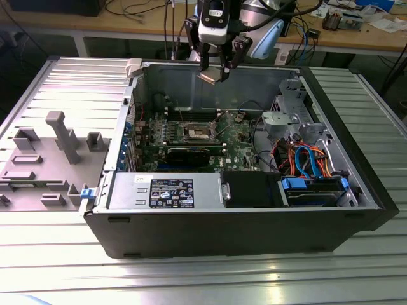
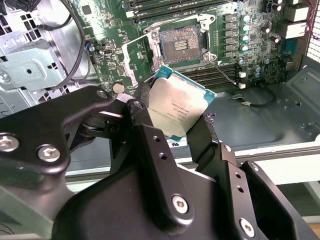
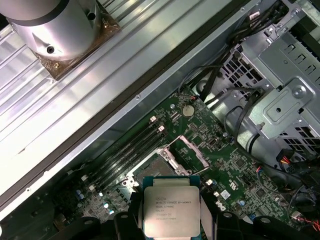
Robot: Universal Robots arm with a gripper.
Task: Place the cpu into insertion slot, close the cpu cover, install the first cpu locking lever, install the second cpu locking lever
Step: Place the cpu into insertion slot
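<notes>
Tabletop: we see a ribbed metal tabletop (image 1: 191,279) carrying an open black computer case (image 1: 241,229), with a wooden workbench (image 1: 95,28) strewn with cables behind it.
Beside the case: a grey moulded fixture (image 1: 57,136) lies on the tabletop at the exterior view's left, just outside the case wall.
Inside the case: we make out a green motherboard (image 1: 238,149) on the floor. A labelled power supply (image 1: 165,190) runs along the near wall. A drive cage with blue and orange cables (image 1: 305,159) sits toward the exterior view's right.
Tool: the tool (image 1: 215,71) hangs above the case near the top edge of its far wall, clamped on the cpu (image 1: 213,77).
cpu: in both wrist views we see it pinched by two opposite edges between the black fingers (image 2: 155,150). Its silver top faces the cameras and a green border shows around it (image 2: 177,107) (image 3: 170,210). It is well above the board and touches nothing but the tool.
Insertion slot: the socket (image 2: 182,42) (image 3: 155,170) lies bare on the motherboard, contacts exposed.
cpu cover: in the first wrist view the silvery frame (image 3: 196,151) stands raised beside the socket, not lying over it.
</notes>
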